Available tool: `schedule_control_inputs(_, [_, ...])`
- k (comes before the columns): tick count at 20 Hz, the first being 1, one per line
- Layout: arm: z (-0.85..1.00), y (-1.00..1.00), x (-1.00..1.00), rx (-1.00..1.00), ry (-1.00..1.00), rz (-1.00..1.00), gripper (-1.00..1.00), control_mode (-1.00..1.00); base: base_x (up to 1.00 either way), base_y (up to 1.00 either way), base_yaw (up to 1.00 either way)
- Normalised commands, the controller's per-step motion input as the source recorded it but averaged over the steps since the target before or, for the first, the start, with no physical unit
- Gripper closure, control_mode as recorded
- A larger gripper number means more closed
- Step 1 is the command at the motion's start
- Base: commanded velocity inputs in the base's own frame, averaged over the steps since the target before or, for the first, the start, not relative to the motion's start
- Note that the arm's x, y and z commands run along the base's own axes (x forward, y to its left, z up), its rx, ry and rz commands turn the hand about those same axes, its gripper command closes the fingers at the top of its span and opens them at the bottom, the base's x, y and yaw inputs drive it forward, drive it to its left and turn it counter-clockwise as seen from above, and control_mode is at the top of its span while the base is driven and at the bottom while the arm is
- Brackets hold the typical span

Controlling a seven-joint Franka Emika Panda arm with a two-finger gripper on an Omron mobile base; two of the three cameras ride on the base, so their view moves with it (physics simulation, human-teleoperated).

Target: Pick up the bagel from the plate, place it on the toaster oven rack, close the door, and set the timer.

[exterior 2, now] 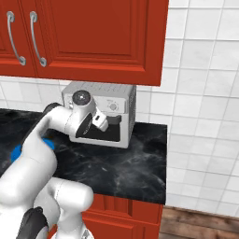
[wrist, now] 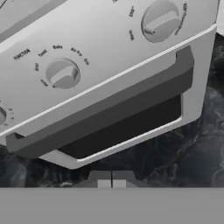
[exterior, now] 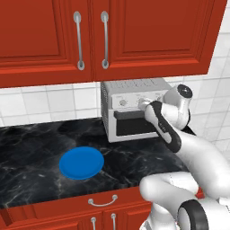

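- Overhead, red cabinets (exterior: 103,36) with silver handles hang above the white tiled wall.
- Desk (exterior: 36,148): black marbled top over red drawers.
- Robot arm (exterior: 197,157): white with dark joints, reaching toward the front of the toaster oven.
- Toaster oven (exterior: 130,114): silver-grey, at the back of the desk against the wall; its door (wrist: 131,118) is shut, dark handle bar across the top, dark glass below.
- Plate (exterior: 81,162): bright blue disc, bare, lying flat on the desk well to the left of the oven.
- End effector (wrist: 112,179): fingertips pressed together with nothing between them, just in front of the door.
- Knobs (wrist: 62,73): round dials on the oven's control panel above the door.
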Motion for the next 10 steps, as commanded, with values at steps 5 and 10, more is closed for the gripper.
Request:
schedule_control_inputs(5, [0.52, 0.07, -0.33, 0.00, 0.00, 0.00, 1.00, -1.00, 0.00, 0.00, 0.00])
schedule_control_inputs(10, [0.47, 0.23, -0.05, -0.02, 0.00, 0.01, 1.00, -1.00, 0.00, 0.00, 0.00])
